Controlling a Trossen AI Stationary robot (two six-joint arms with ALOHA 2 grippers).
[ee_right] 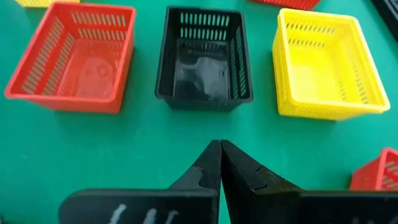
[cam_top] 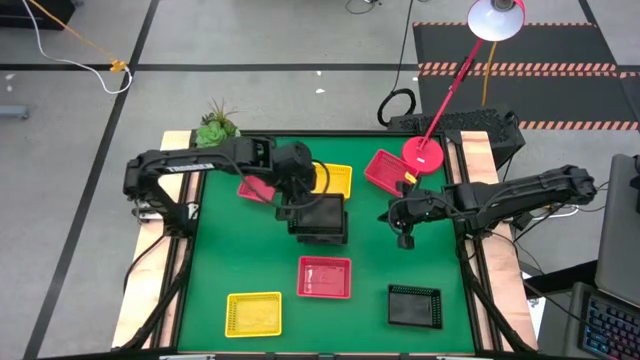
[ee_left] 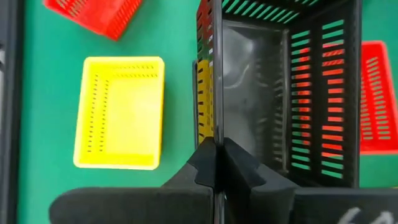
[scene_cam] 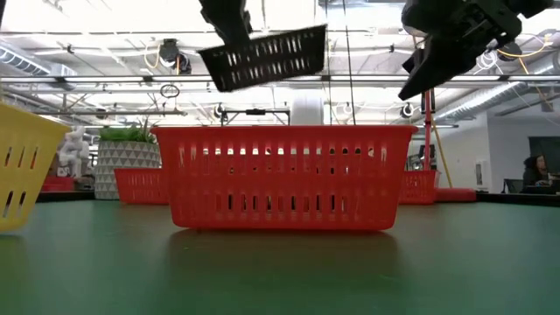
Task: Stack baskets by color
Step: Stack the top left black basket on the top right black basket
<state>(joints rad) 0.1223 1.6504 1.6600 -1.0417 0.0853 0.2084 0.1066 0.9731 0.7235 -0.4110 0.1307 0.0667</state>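
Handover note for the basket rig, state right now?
Left gripper: shut on the rim of a black basket, held above mid-table.
Right gripper: shut, empty, hovering right of centre.
On the mat: a red basket, yellow basket and second black basket along the near side; more red and yellow ones at the far side, partly hidden by the arms.
Done: no finished colour stack visible.
Left: all the stacking.

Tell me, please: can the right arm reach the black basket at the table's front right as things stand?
Probably yes. The right gripper hangs shut and empty above bare mat, and nothing stands between it and the black basket on the table. The fingers must open first.
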